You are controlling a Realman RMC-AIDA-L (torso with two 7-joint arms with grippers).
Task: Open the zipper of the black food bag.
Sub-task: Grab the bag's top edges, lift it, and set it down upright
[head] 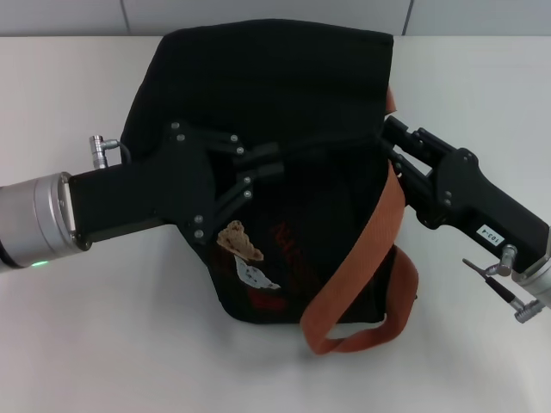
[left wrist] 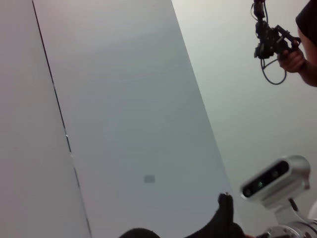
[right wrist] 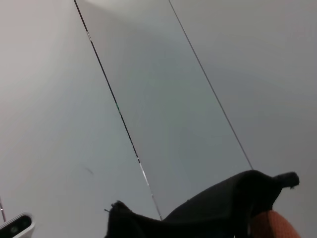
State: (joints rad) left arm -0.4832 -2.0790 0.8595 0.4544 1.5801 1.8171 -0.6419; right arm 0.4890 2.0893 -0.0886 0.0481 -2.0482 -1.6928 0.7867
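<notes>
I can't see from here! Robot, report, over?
Left gripper at bag's top, right gripper at its right edge. Black food bag on table. Orange handle draped across front.

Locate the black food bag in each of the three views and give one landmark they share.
Head view: black food bag fills the centre of the white table, between the left tool and right tool.
Left wrist view: only a dark fabric peak at the lower edge.
Right wrist view: dark fabric ridge along the bottom.
Shared landmark: the bag's fabric.

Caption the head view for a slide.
Both end effectors, left and right, reach onto the black bag on a white table.
</notes>
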